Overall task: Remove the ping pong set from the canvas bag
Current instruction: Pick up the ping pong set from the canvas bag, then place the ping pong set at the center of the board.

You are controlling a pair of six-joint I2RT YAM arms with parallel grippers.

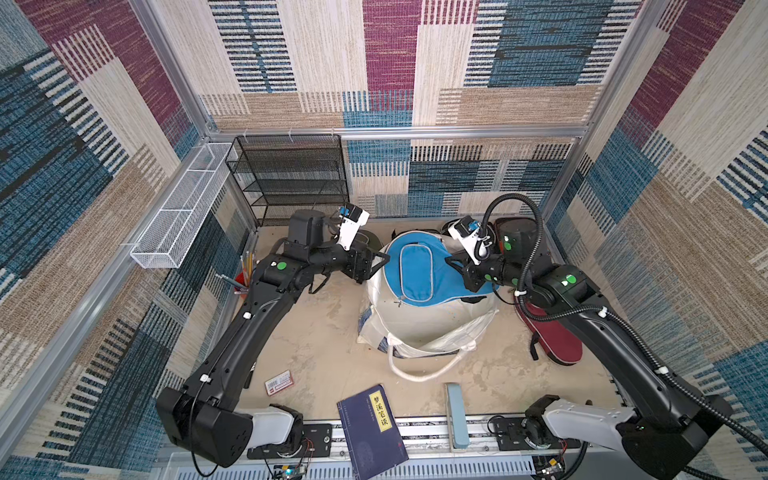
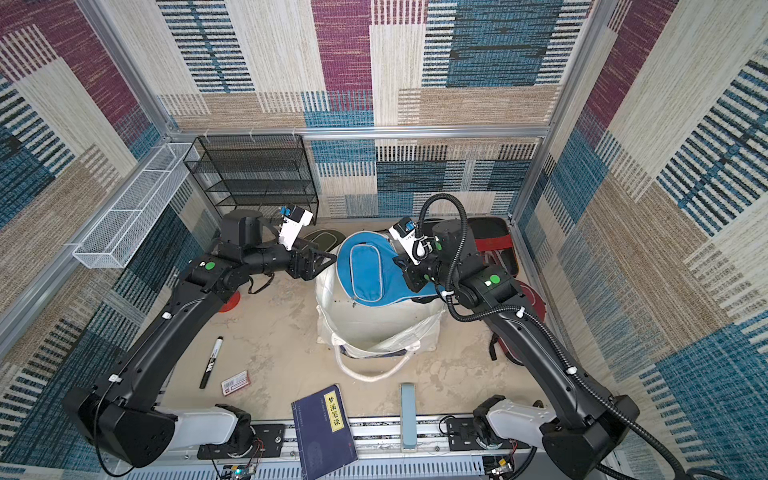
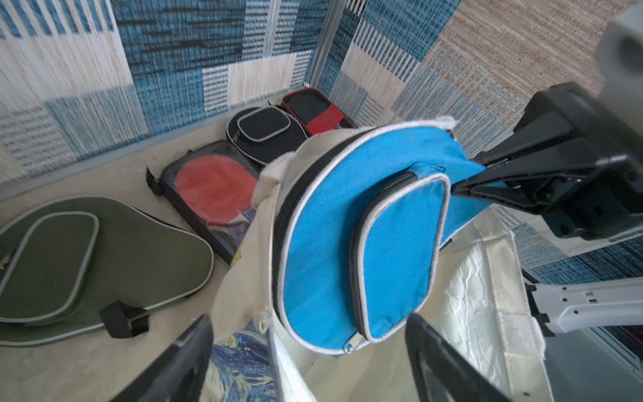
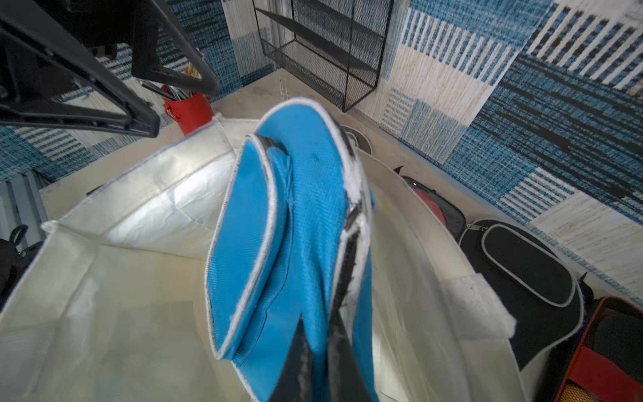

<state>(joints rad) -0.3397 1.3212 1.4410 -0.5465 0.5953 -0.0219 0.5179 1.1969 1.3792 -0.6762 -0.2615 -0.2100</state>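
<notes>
Large cream-white canvas bag (image 1: 415, 328): slumped upright mid-table (image 1: 324, 332), mouth open and shiny white lining showing; one thick white loop handle (image 1: 419, 374) lies on the table toward the front; blue-and-yellow swirl print (image 3: 240, 369) on its side.
Blue paddle-shaped fabric case with grey piping (image 1: 415, 266): tilted over the bag's open mouth, zip pocket facing up in both top views; in the left wrist view cream rim fabric lies against its far edge; whether its lower end is clear of the bag cannot be told.
Right end effector (image 4: 318, 323): jaws pinched narrow on the handle end of the blue case, holding it up.
Left end effector (image 1: 376, 268): jaws spread wide, gripping nothing; it hangs just beside the bag's rim on the robot's left side, facing the blue case.
Maroon paddle-shaped case (image 1: 552, 332): flat on the table at the robot's right, partly under the right arm.
Back-wall row, all on the table outside the bag: olive paddle-shaped case (image 3: 104, 257), clear case with a red paddle (image 3: 208, 188), black case with grey piping (image 3: 268, 135), rectangular black-red case (image 3: 313, 108).
Dark blue book (image 1: 372, 432): at the table's front edge, overhanging the rail.
Black wire-mesh shelf (image 1: 291, 178): back-left corner.
Red cup of pens (image 4: 189, 111): near the left wall.
</notes>
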